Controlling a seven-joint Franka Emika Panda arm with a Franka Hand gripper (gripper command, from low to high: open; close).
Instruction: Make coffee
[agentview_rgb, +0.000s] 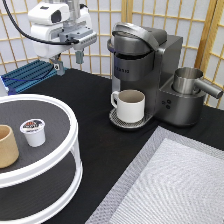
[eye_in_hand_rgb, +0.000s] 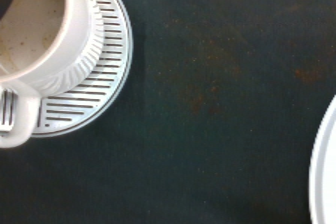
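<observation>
The gripper (agentview_rgb: 69, 61) hangs empty above the black surface (agentview_rgb: 95, 120) near the exterior view's top left, its jaws parted with nothing between them. The coffee pod (agentview_rgb: 33, 131) stands upright on the top tier of a white two-tier turntable (agentview_rgb: 70, 150), beside a tan wooden cup (agentview_rgb: 6, 146). A cream mug (agentview_rgb: 129, 105) sits on the drip tray (eye_in_hand_rgb: 86, 100) of the grey coffee machine (agentview_rgb: 150, 70).

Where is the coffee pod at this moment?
The coffee pod stands upright on the top shelf of the white round rack, at the exterior view's left, just right of the wooden cup. The open gripper hangs well above it.
</observation>
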